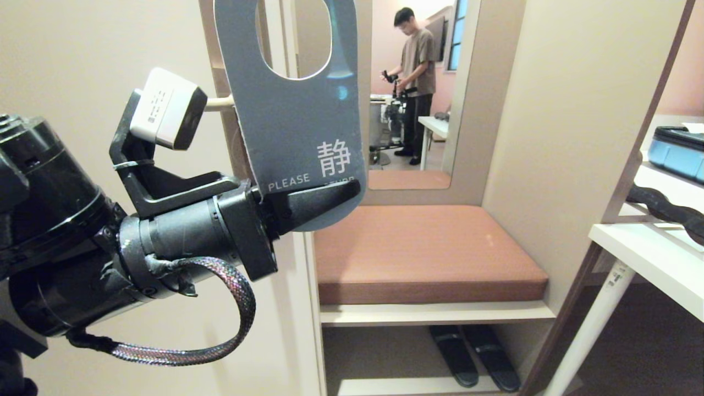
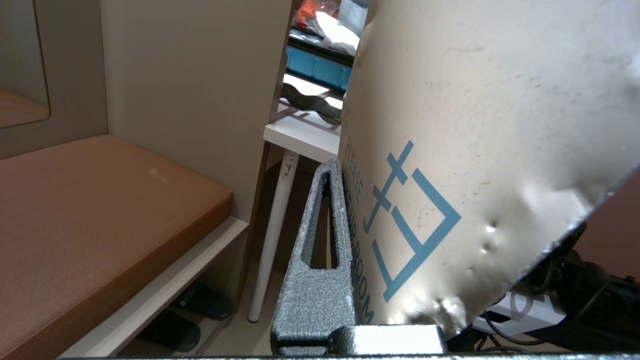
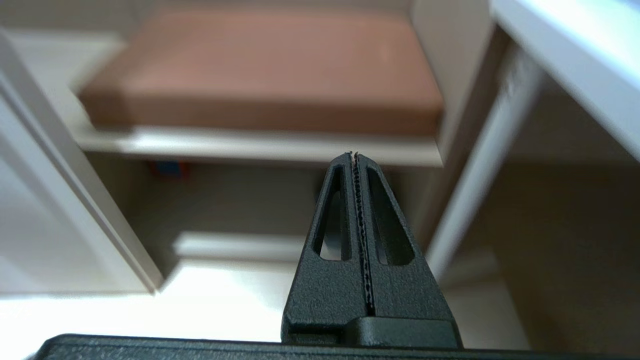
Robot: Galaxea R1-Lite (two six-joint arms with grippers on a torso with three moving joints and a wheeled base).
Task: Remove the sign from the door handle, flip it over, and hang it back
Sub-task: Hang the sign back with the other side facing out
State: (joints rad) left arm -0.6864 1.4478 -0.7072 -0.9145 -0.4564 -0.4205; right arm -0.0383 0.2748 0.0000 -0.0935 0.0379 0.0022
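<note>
The left end effector [image 1: 324, 203] is clamped on the rounded lower end of the sign [image 1: 291, 110], which stands upright before the head camera with its blue side facing it, its top and part of the oval hole cut off by the frame edge. A cream bar that is probably the door handle [image 1: 220, 102] shows only as a short stub between the wrist camera and the sign. The right end effector [image 3: 354, 155], fingers pressed together and empty, points toward the cushioned bench [image 3: 260, 65].
</note>
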